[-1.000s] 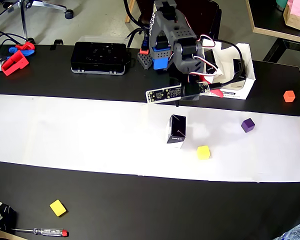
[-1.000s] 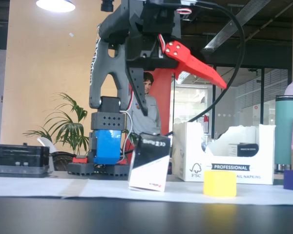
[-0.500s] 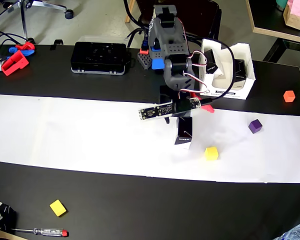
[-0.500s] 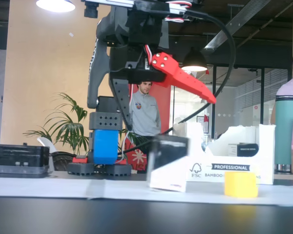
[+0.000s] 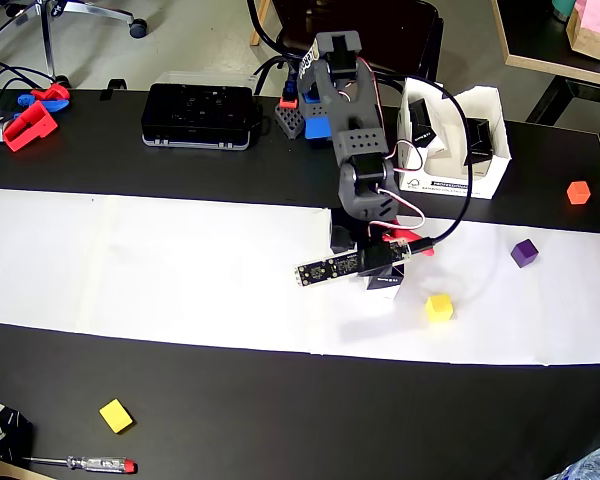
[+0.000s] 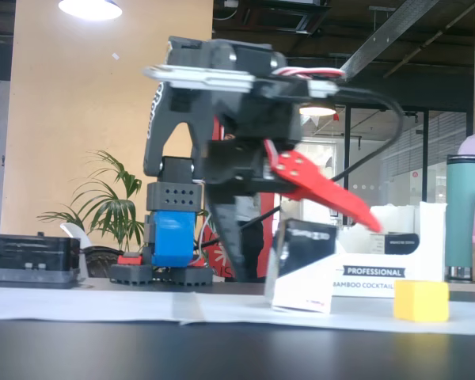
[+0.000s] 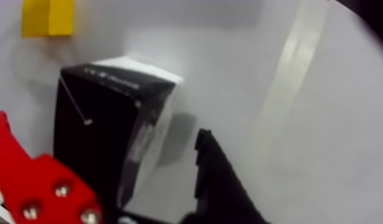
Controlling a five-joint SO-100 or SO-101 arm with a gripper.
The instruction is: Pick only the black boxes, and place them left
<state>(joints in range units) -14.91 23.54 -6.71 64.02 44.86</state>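
Item: black box, tilted on the white paper. I have the gripper straddling it, fingers spread and not yet pinching, so closing would grasp it.

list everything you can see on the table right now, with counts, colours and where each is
black box: one between the jaws, tilted on the white paper; more stand in the white carton
white carton: one, behind the paper
yellow cubes: two, one on paper near the box, one on front black table
purple cube: one, on paper, right
orange cube: one, far right
black device case: one, back
screwdriver: one, red-handled, front left
gripper: one, red and black fingers, open around the box
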